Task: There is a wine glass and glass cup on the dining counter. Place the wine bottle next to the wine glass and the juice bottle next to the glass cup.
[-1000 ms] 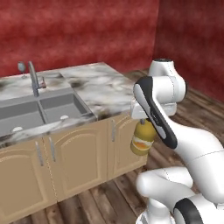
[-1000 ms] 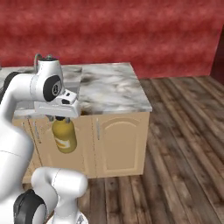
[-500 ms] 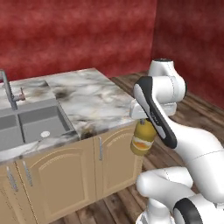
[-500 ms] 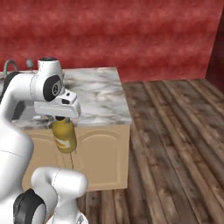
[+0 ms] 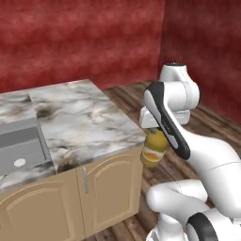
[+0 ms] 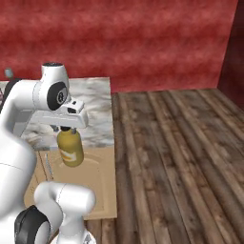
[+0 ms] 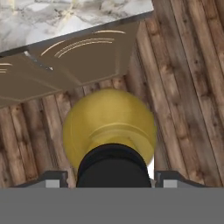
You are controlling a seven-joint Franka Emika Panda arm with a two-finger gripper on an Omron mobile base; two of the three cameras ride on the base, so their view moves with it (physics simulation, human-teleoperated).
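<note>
The whole view had slid rightward since a second before: the faucet was gone and only part of the sink [image 5: 21,150] remained. The jaws stayed clamped on the juice bottle [image 5: 153,149], hanging over the wood floor [image 6: 181,157] just off the bench [image 5: 89,123] edge.
</note>
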